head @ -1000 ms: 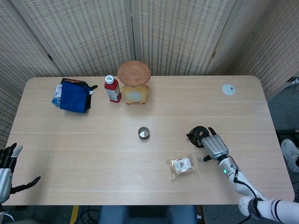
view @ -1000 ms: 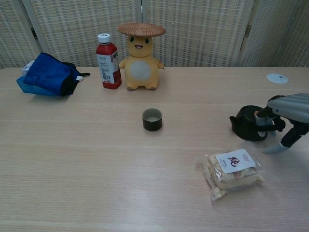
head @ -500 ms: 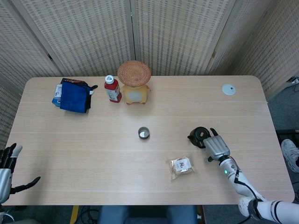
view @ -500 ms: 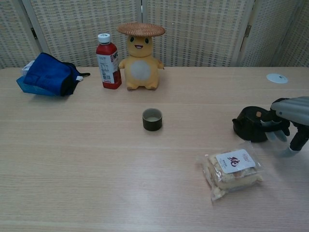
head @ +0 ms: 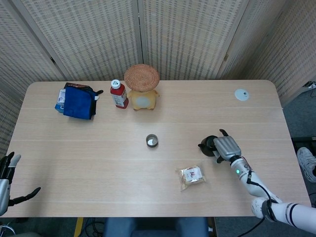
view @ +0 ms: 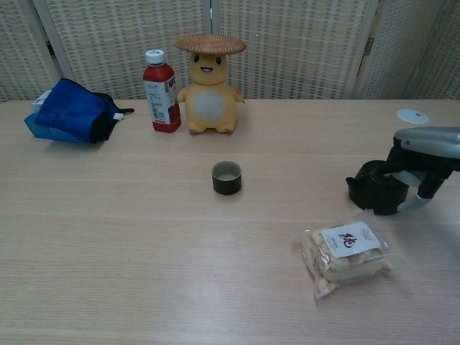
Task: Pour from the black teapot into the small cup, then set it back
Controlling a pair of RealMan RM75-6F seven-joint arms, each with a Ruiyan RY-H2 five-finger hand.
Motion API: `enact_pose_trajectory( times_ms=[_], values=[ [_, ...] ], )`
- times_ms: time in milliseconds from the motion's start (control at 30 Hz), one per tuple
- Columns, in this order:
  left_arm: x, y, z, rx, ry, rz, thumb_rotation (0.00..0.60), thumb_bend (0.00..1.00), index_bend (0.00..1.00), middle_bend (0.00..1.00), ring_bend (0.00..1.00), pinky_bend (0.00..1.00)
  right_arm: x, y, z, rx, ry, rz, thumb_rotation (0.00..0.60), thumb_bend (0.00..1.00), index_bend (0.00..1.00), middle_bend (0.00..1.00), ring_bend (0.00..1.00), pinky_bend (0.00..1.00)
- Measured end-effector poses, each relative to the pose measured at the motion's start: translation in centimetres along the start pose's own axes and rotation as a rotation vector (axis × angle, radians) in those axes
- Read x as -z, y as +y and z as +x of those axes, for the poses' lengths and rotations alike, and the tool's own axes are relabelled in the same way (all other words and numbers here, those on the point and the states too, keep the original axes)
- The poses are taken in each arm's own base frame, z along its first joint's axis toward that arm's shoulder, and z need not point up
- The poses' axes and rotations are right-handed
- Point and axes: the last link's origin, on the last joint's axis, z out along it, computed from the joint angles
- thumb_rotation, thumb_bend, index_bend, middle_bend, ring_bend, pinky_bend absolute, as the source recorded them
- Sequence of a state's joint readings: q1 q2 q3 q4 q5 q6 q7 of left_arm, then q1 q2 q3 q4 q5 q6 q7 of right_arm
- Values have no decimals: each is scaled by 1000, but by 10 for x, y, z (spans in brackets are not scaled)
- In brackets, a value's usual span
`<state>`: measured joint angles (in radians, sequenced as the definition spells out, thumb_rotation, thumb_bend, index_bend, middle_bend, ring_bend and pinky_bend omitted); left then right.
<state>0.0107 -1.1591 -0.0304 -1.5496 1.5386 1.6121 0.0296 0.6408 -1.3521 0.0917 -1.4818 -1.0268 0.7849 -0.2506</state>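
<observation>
The black teapot stands on the table at the right, its spout pointing left. My right hand is against its right side, dark fingers curled over the top and handle, thumb low beside the body. The small dark cup sits at the table's middle, well left of the teapot. My left hand hangs off the table's near left corner, fingers spread and holding nothing; the chest view does not show it.
A wrapped snack packet lies just in front of the teapot. At the back stand a yellow toy with a straw hat, a red bottle and a blue bag. A white disc lies far right.
My right hand has risen and shifted closer over the teapot, its fingers now curled onto the handle side. The teapot stays about where it was. The left hand barely moved.
</observation>
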Motion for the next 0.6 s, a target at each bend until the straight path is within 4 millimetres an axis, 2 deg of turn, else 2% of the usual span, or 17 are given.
enact_pose_trajectory(
  times_ms=[33,100,167,300,600],
  values=[
    [0,0,0,-1,0,0,363,50,0,0,0,0,-2,0,3,-10,1,1,579,0,903,965,877,75],
    [0,0,1,-2,0,0,361,50,0,0,0,0,-5,0,8,-24,5,3,500,0,915,971,882,75],
    [0,0,1,-2,1,0,362,50,0,0,0,0,-8,0,14,-41,14,8,445,0,925,977,889,76],
    [0,1,2,-2,2,-1,362,50,0,0,0,0,-13,-2,25,-72,37,23,370,0,945,993,906,85],
    [0,3,4,0,9,-10,364,50,0,0,0,0,-21,-19,46,-97,74,73,345,0,987,1000,939,138]
  ],
)
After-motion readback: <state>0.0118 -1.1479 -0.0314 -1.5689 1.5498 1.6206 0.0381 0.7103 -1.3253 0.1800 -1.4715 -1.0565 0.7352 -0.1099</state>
